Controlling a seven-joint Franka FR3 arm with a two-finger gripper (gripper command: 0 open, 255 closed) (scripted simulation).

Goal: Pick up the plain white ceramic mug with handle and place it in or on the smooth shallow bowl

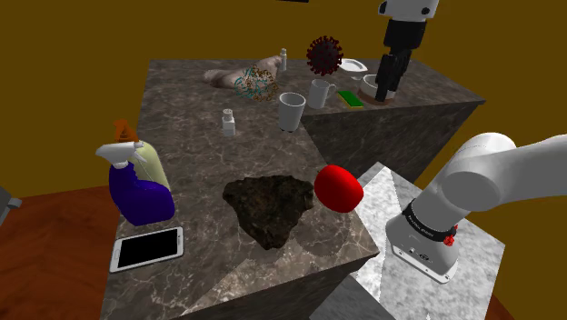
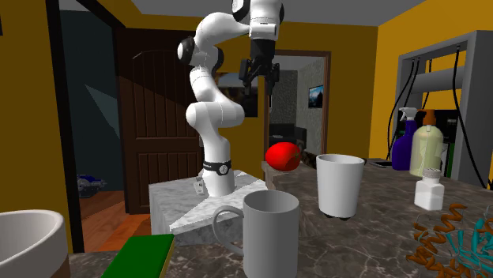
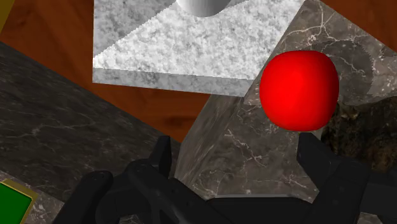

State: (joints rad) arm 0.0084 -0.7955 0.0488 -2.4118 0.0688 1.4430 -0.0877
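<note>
You will find no text, label, brand or number you can read: the spray bottle [image 1: 141, 186], small white bottle [image 1: 228, 122] and phone [image 1: 147, 248] screen carry nothing legible.

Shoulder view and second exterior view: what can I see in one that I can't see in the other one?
The shoulder view adds a flat white-framed tablet with a black screen, a dark rocky lump and a spiky dark red ball. The second exterior view adds a dark brown panelled door and a grey shelf frame. Both share the plain white mug with handle, the red rounded object and the open black two-finger gripper.
</note>
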